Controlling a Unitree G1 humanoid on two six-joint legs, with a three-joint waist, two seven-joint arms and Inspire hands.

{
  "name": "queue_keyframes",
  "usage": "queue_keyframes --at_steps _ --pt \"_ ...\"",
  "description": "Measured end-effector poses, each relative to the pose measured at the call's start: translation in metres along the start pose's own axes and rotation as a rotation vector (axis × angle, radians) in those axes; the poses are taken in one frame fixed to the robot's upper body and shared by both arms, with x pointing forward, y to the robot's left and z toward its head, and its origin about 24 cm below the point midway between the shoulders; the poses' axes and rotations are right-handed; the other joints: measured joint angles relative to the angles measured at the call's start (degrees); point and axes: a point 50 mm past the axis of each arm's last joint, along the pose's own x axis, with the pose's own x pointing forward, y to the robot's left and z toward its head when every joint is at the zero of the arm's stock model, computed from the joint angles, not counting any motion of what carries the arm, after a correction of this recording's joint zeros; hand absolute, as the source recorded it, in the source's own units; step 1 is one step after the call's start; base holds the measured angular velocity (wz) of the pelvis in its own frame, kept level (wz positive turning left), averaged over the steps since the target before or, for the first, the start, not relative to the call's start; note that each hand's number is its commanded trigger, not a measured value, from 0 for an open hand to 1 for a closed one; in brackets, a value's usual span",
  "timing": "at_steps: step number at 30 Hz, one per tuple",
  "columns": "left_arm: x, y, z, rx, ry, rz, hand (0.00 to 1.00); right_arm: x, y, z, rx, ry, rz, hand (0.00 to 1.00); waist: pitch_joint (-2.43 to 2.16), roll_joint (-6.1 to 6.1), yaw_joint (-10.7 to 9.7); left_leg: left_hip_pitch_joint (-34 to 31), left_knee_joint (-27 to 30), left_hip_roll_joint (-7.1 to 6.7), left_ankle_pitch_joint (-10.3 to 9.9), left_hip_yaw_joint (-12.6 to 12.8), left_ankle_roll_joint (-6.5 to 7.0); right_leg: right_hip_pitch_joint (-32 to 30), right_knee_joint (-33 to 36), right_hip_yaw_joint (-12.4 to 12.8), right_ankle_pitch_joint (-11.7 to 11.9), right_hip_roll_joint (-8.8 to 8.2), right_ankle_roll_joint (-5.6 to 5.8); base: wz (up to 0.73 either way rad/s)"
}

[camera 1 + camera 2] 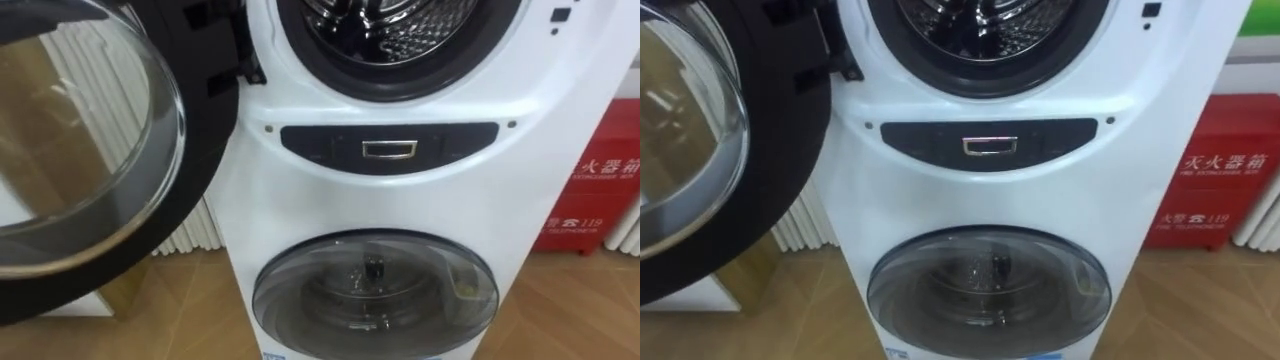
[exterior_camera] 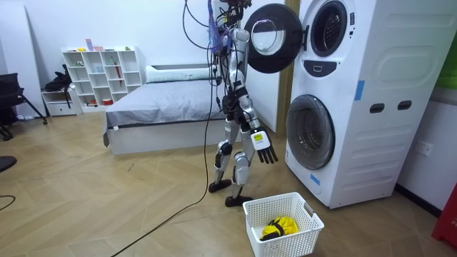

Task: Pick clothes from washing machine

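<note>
Stance: robot stands upright facing the washing machine (image 1: 400, 200), just beside it.
Upper door (image 1: 80, 150): swung wide open, at 9 o'clock of the upper drum (image 1: 390, 30) in the eye views.
Lower door (image 1: 375, 290): shut.
Clothes: none visible in the part of the upper drum that shows. A bunched yellow cloth (image 2: 278, 228), with no clear long axis, lies in the white basket (image 2: 307, 218) on the floor.
Right hand (image 2: 263, 143): hangs low at the hip with fingers spread and relaxed, holding nothing and touching nothing.
Key relation: in the room view the drum mouth lies at about 1 o'clock from the right hand, well above it. The basket is at about 5 o'clock.
Next move (judgement): swing the upper door shut.
</note>
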Motion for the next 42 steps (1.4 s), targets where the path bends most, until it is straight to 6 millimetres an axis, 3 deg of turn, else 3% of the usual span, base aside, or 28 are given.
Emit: queue_keyframes --at_steps 2,7,9,16,22,27,32,37,42 --pt "0.002 -0.003 0.005 -0.007 -0.012 -0.01 0.0 0.001 0.001 0.001 -0.008 0.001 0.005 0.0 0.22 -0.32 -0.06 -0.26 0.02 0.04 0.0 -0.2 0.0 -0.05 -0.07 -0.24 0.0 0.0 0.01 0.11" --pt "-0.001 -0.016 0.017 0.024 -0.062 -0.066 0.0 0.001 0.004 0.003 -0.047 -0.005 0.028 0.0 0.28 -1.08 -0.16 -0.87 0.17 0.0 0.0 -0.72 0.0 -0.27 -0.23 -0.77 0.04 0.0 0.05 0.11" --pt "-0.008 -0.029 0.027 0.029 -0.099 -0.125 0.0 0.002 0.006 0.004 -0.079 -0.007 0.046 0.0 0.4 -1.48 -0.37 -1.69 0.83 -0.06 0.0 -1.72 0.0 -0.14 -0.4 -1.57 0.26 -0.26 0.27 0.35" --pt "-0.03 -0.053 0.042 0.113 -0.156 -0.212 0.0 0.006 0.019 0.0 -0.103 0.058 0.107 0.0 0.57 -1.82 -1.88 -3.83 2.29 -0.34 0.37 -1.81 0.64 -0.12 -1.03 -0.94 0.86 -1.41 1.11 0.42" --pt "-0.078 -0.069 0.078 0.007 -0.314 -0.257 0.0 0.007 0.026 -0.004 -0.176 0.11 0.147 0.0 0.87 -2.39 -1.92 -6.28 2.63 -1.19 1.33 -1.58 2.17 0.02 -2.54 1.29 2.82 -2.76 2.27 0.45" --pt "-0.134 -0.066 0.108 -0.067 -0.531 -0.35 0.0 0.007 0.044 -0.003 -0.241 0.114 0.198 0.0 0.92 -2.26 -1.92 -6.35 0.91 -2.39 2.44 1.79 4.08 0.2 -2.98 1.61 4.84 -4.47 3.17 0.23" --pt "-0.162 -0.086 0.103 -0.082 -0.572 -0.582 0.0 0.004 0.051 -0.011 -0.201 0.126 0.223 0.0 0.92 -2.37 -1.56 -5.45 -0.89 -3.18 2.83 5.07 5.06 0.88 -2.95 -0.7 5.58 -5.71 4.12 -0.01" --pt "-0.193 -0.105 0.08 -0.008 -0.555 -0.875 0.0 0.004 0.057 -0.01 -0.228 0.1 0.214 0.0 0.63 -2.8 -1.42 -5.6 -0.89 -3.2 2.58 8.21 5.46 0.75 -2.98 -4.61 5.74 -5.81 4.1 -0.36" --pt "-0.222 -0.126 0.064 0.018 -0.517 -1.17 0.0 0.004 0.06 -0.006 -0.244 0.06 0.22 0.0 0.14 -2.35 -1.96 -4.97 -0.67 -3.2 2.65 9.33 5.21 -0.15 -3.21 -4.57 5.52 -5.66 4.43 -0.16"
